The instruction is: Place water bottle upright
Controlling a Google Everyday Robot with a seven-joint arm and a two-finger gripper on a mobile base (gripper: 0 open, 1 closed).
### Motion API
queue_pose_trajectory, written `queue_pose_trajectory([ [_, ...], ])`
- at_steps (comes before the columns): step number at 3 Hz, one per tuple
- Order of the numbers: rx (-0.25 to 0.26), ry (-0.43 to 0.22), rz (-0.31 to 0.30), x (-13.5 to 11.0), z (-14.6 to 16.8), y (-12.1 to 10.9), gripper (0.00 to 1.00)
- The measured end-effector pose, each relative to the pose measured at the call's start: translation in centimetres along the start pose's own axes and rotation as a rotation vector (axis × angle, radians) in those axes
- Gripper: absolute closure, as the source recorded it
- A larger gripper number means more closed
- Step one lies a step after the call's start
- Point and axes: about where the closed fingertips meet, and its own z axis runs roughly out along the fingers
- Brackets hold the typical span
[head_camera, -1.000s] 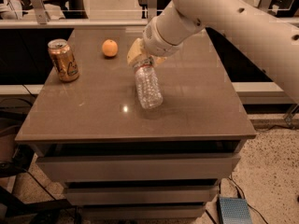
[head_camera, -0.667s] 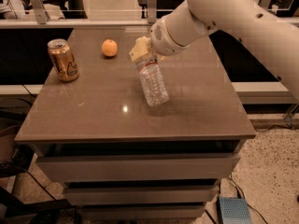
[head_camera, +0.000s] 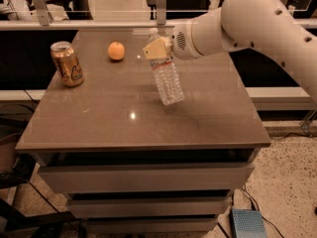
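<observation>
Widest thing in shot is the worktop (head_camera: 148, 128), a smooth grey-brown slab with a soft sheen and a bright spot of reflected light, sitting over flat-fronted drawers. Over it from the right reaches the arm (head_camera: 247, 19), fat, rounded, glossy white shells. Its end effector (head_camera: 157, 48) is above the back middle of the worktop, one pale yellow, blocky finger showing, clamped tight on the upper part of the water bottle (head_camera: 167, 83). The bottle is clear, ribbed, crinkly plastic and it hangs tilted, white cap up and to the left, base down and to the right, low over the middle of the worktop; whether the base touches the surface I cannot tell. A thin coloured label band circles it just below the grip, writing too small to read. Well off to the left stands a gold drink can (head_camera: 67, 63), upright, its print unreadable, and between can and bottle, nearer the back edge, a small round orange (head_camera: 116, 50)
</observation>
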Motion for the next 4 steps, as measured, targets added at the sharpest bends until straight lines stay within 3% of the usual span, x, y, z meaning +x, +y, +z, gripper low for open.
queue_pose_trajectory([
  [2, 0.011, 0.334, -0.026, 3.1, -2.2, 0.3, 1.0],
  [3, 0.021, 0.464, -0.012, 4.3, -3.3, 0.5, 1.0],
  [4, 0.01, 0.548, -0.021, 4.8, -3.3, -0.1, 1.0],
])
